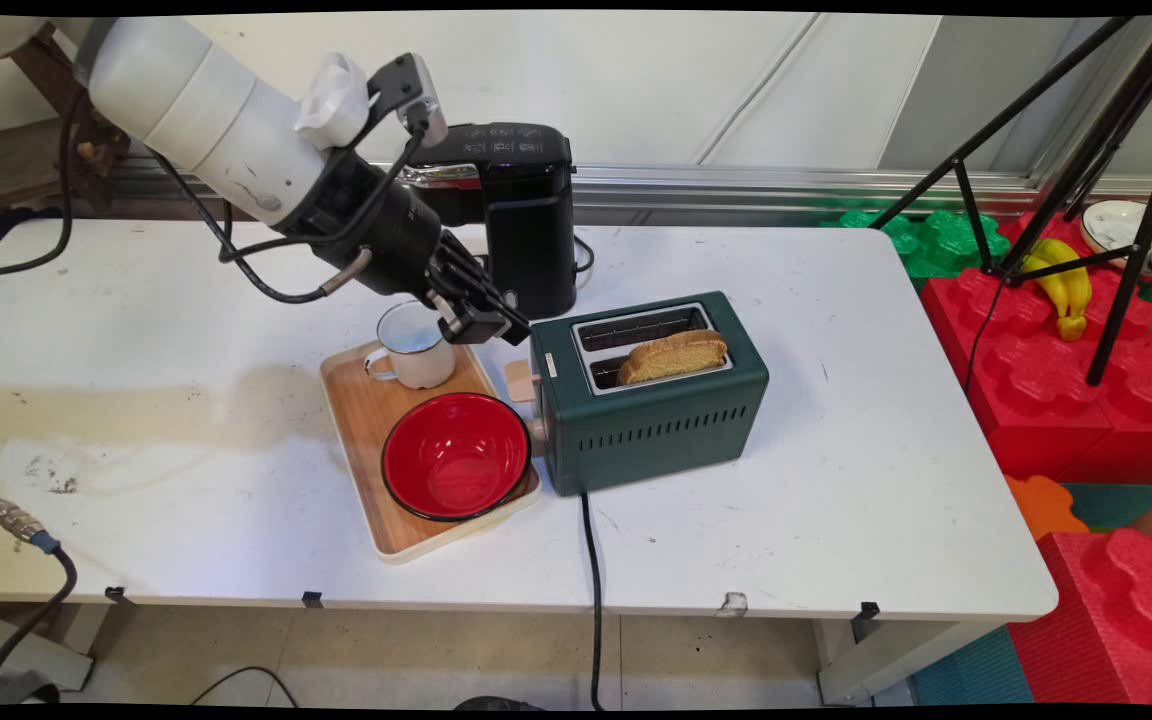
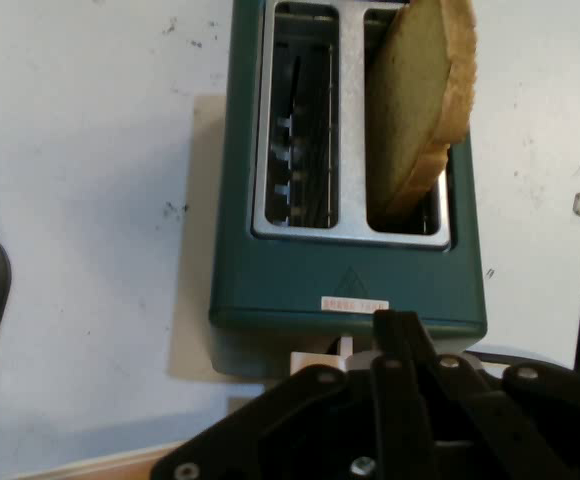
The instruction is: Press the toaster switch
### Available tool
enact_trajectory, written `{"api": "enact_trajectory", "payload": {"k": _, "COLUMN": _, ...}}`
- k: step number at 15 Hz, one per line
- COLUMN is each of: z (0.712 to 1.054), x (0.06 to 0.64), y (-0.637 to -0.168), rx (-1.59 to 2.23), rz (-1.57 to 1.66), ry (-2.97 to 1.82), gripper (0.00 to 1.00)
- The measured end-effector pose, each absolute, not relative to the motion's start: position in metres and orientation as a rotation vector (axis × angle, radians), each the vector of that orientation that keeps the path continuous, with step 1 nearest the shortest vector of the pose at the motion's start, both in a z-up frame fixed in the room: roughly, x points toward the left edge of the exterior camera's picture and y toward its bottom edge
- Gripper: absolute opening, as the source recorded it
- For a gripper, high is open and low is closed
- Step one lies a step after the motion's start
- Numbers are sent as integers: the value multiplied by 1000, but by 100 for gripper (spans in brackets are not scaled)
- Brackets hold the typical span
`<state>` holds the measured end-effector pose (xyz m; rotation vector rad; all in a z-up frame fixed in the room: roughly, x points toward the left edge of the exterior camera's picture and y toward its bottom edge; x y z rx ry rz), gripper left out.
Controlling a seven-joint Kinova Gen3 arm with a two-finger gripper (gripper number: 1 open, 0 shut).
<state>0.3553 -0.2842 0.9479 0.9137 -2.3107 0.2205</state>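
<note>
Arm enters from upper left, wrist angled down and to the right. Claw point(image 1: 496, 322) hangs low over the gap between the white mug point(image 1: 414, 346) and the left end of the green toaster point(image 1: 651, 392), just above the toaster's lever knob point(image 1: 520, 381). In the hand view the two fingers point(image 2: 400, 345) lie pressed together, tips over the toaster's near end wall, right by the lever point(image 2: 320, 358); no contact with the lever can be confirmed.

Count:
- 1 toaster, two slots. The far slot point(image 1: 642, 328) holds nothing; the near slot holds 1 slice of bread point(image 1: 674, 356), standing partly out and leaning.
- 1 wooden tray point(image 1: 366, 420), left of the toaster and touching or just beside it.
- 1 mug, at the tray's far end, handle to the left.
- 1 red bowl point(image 1: 456, 456), at the tray's near end, rim close to the toaster's side.
- 1 black coffee machine point(image 1: 516, 210), behind the claw, at the back of the bench point(image 1: 836, 450).

Surroundings: the toaster's black cord point(image 1: 591, 560) runs off the bench's near edge. Black cables hang from the arm over the bench's left part. Right of the bench, on the floor: red and green foam blocks point(image 1: 1056, 380), a bunch of bananas point(image 1: 1061, 285) on a red block, and black tripod legs point(image 1: 1126, 240). The coffee machine stands close behind the wrist; mug and tray crowd the claw's left side.
</note>
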Motion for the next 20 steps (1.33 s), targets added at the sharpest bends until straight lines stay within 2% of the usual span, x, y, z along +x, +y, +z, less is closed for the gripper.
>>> {"api": "enact_trajectory", "payload": {"k": 20, "z": 886, "x": 339, "y": -307, "rx": 1008, "rz": 160, "ry": -2386, "gripper": 0}}
